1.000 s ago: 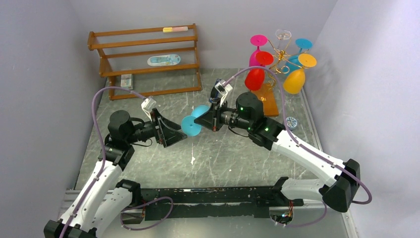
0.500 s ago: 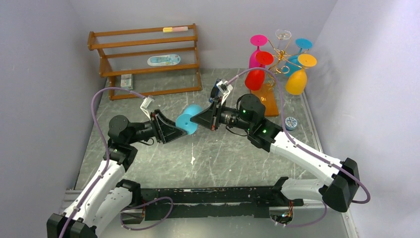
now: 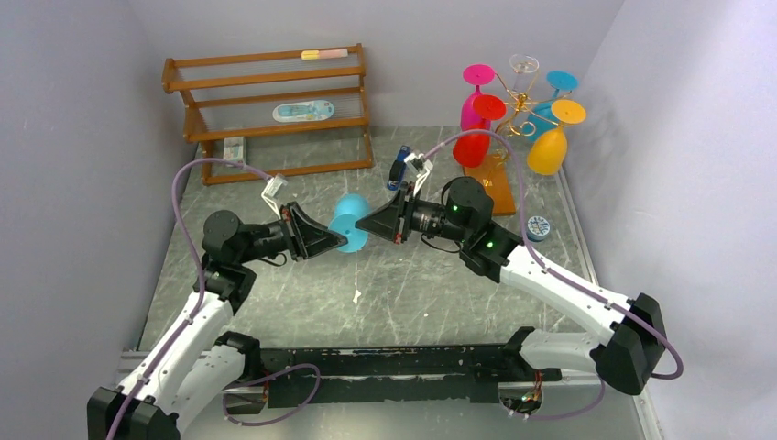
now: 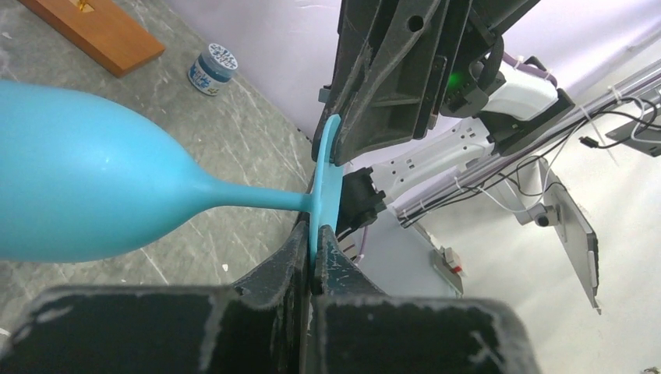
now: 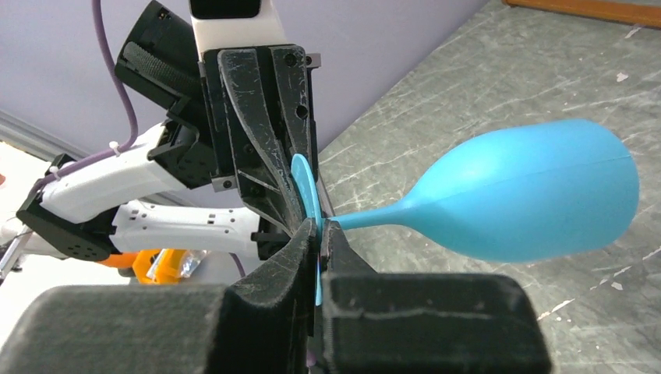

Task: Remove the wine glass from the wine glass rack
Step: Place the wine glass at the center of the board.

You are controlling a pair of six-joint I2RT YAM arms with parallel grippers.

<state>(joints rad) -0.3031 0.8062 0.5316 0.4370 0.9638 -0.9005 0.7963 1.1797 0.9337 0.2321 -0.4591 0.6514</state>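
A: Looking for the blue wine glass (image 3: 349, 220). Off the wine glass rack (image 3: 520, 117)?

B: Off it, yes. Held in the air over the middle of the grey worktop (image 3: 412, 284), lying sideways, well apart from the rack in the far right corner.

A: Held by which arm?

B: By both. From the left wrist: left end effector (image 4: 313, 245) closed almost completely, pinching the lower rim of the round foot between its fingertips. Right end effector (image 4: 337, 152) clamped just as narrowly onto the opposite rim of the same foot, reaching in from the top of that view.

A: Same from the right wrist?

B: Same. Closed down to the thickness of the foot, with the stem pointing right and the bowl beyond it touching nothing.

A: And on the rack?

B: Hung upside down from the gold scroll arms: a pink glass (image 3: 469, 105), a red glass (image 3: 471, 147), a clear glass (image 3: 523, 64), a second blue glass (image 3: 561, 81) and an orange glass (image 3: 544, 151). Below them, an orange-brown base (image 3: 499, 183).

A: Anything else?

B: A small round tin (image 3: 537, 226) on the worktop near the base, apart from it. At far left, a brown slatted shelf (image 3: 275, 128).
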